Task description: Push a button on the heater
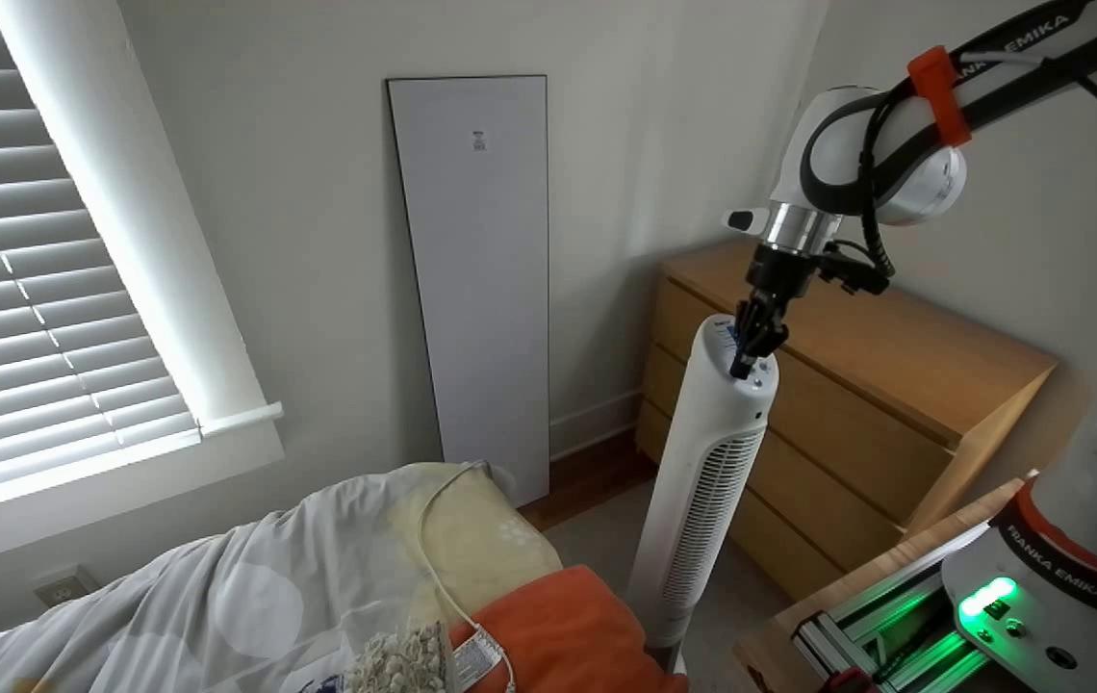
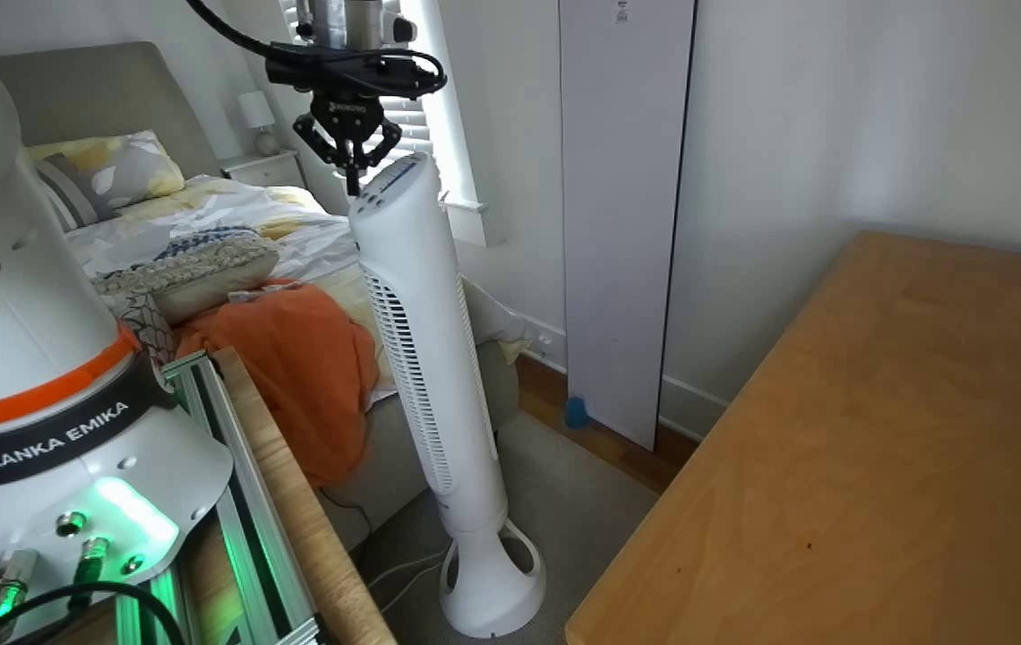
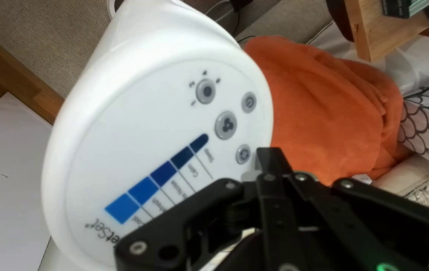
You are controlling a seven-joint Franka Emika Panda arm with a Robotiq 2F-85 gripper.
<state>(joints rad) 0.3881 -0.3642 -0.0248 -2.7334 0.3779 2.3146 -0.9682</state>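
The fan point(image 1: 693, 481) is a tall, slim white tower; it also shows in an exterior view point(image 2: 439, 340). Its slanted white top point(image 3: 124, 120) fills the left of the wrist view, with a blue striped scale and several round grey buttons. These include a larger button with a three-blade mark point(image 3: 225, 125), a power button point(image 3: 249, 102) and a button with a circular mark point(image 3: 243, 154). My gripper point(image 1: 744, 364) points down at the button end of the top, fingers together and empty. Its fingertip point(image 3: 271, 152) appears beside the circular-mark button; I cannot tell whether it touches the fan.
A wooden dresser point(image 1: 905, 337) stands beside the fan. A flat white panel point(image 2: 622, 224) leans on the wall. A bed with an orange blanket point(image 2: 296, 385) is on the fan's other side. The robot base stands on a wooden table point(image 2: 296, 511).
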